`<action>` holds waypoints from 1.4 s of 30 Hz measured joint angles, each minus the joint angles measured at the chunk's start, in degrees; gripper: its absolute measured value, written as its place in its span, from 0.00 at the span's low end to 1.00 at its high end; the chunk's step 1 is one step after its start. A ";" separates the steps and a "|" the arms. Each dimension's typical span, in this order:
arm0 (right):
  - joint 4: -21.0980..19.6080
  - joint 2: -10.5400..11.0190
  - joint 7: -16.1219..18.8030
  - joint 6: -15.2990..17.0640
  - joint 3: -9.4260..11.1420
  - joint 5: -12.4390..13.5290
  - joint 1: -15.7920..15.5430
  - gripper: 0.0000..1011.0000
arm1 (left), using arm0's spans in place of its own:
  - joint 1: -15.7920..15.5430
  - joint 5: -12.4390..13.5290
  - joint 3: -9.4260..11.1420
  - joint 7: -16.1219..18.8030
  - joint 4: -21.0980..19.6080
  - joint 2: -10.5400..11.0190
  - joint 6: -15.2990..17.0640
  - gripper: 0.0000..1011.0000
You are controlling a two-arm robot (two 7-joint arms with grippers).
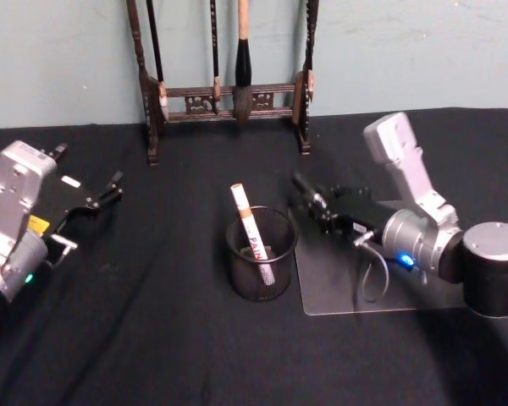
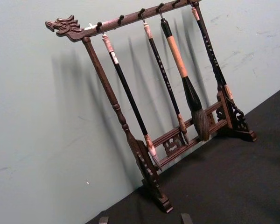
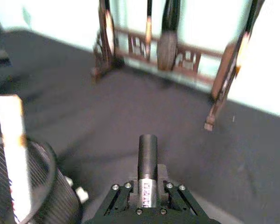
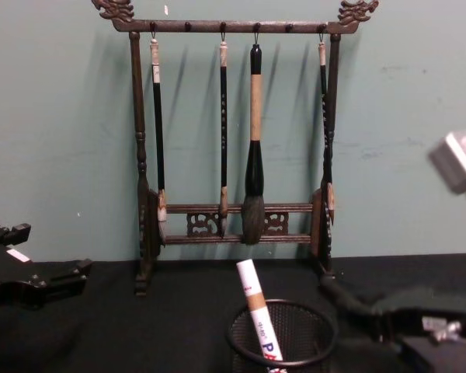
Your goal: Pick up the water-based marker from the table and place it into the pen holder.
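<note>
Find water-based marker [image 1: 247, 222] leaning inside pen holder [image 1: 281, 262]; see right gripper [image 1: 311, 194] closed on dark cylinder, just beside the rim; see left gripper [image 1: 110, 191] parked apart, jaws spread; could clip rim pulling back, tipping holder over.

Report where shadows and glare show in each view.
Left wrist view: the tall dark wooden brush rack throws soft slanted shadows on the pale green wall. Chest view: fainter shadows beside each hanging brush. Right wrist view: the wall glares near white. Head view: the grey mat by the right end effector shines faintly.
</note>
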 joint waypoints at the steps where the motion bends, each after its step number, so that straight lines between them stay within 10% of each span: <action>1: -0.23 0.06 0.31 -1.04 0.34 0.41 -0.20 0.24 | 0.00 0.00 0.00 0.00 0.00 0.00 0.00 0.99; 17: -1.48 -0.24 9.39 -22.07 3.49 11.22 -2.03 0.24 | 0.00 0.00 0.00 0.00 0.00 0.00 0.00 0.99; 42: 4.84 -2.35 19.33 -26.64 -3.86 18.03 1.35 0.24 | 0.00 0.00 0.00 0.00 0.00 0.00 0.00 0.99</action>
